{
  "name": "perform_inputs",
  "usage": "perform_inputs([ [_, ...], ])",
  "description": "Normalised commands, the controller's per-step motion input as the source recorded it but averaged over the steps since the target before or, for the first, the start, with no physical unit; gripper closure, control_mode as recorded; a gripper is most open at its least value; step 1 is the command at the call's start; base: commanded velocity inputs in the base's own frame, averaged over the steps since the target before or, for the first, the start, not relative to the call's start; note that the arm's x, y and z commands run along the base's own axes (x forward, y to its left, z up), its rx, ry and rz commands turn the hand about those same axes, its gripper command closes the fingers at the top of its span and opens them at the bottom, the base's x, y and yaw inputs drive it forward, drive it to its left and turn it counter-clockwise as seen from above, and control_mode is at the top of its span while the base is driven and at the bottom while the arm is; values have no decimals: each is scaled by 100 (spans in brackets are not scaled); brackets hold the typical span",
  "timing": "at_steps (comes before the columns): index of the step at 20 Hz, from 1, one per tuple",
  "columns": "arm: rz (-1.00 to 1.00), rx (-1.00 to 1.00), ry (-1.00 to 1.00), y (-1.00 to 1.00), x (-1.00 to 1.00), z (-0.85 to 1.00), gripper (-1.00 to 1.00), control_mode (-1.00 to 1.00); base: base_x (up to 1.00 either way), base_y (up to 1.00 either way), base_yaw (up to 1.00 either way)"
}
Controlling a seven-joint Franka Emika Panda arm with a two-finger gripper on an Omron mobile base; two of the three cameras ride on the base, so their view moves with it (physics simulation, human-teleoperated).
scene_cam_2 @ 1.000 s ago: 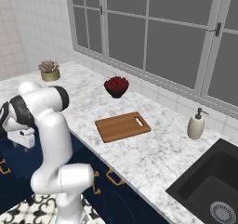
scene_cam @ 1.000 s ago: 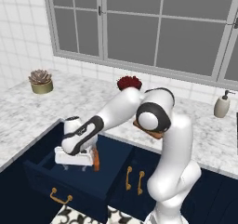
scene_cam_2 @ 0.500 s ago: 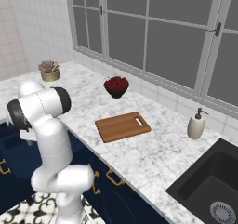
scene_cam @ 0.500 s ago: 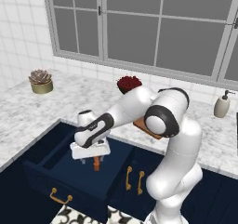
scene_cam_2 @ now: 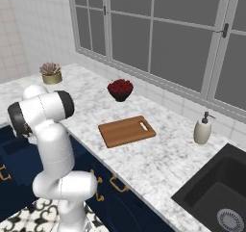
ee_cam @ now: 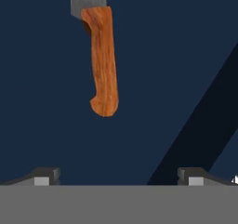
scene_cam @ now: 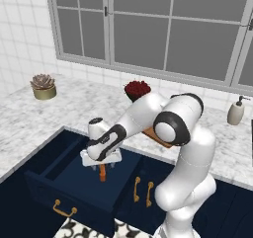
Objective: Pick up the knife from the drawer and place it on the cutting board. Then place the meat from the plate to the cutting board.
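Orange-brown wooden-handled knife (ee_cam: pixel 103 65) lies upper centre in the navy drawer (scene_cam: pixel 74 182); the gripper (ee_cam: pixel 118 176) hovers, fingers apart, empty. Nothing yet rests on the brown wooden cutting board (scene_cam_2: pixel 127 131); both placements remain.

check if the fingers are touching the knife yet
Apart. In the hand view the knife lies flat on the drawer floor, and bare navy floor separates its handle from both fingers, which stand wide open.

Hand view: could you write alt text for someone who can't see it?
A small knife with an orange-brown wooden handle lies on the navy floor of the open drawer, its grey blade running off the top edge. The open tool hangs above it, its two dark tips wide apart at the bottom, touching nothing.
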Motion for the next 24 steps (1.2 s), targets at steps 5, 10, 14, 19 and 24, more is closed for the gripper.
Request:
perform_inputs([
  [5,0,0,-10,0,47,-31,-100,-100,0,0,0],
  [10,0,0,-5,0,53,-32,-100,-100,0,0,0],
  [14,0,0,-4,1,34,-28,-100,-100,0,0,0],
  [19,0,0,-3,14,35,-23,-100,-100,0,0,0],
  [24,1,0,-4,24,18,-22,-100,-100,0,0,0],
])
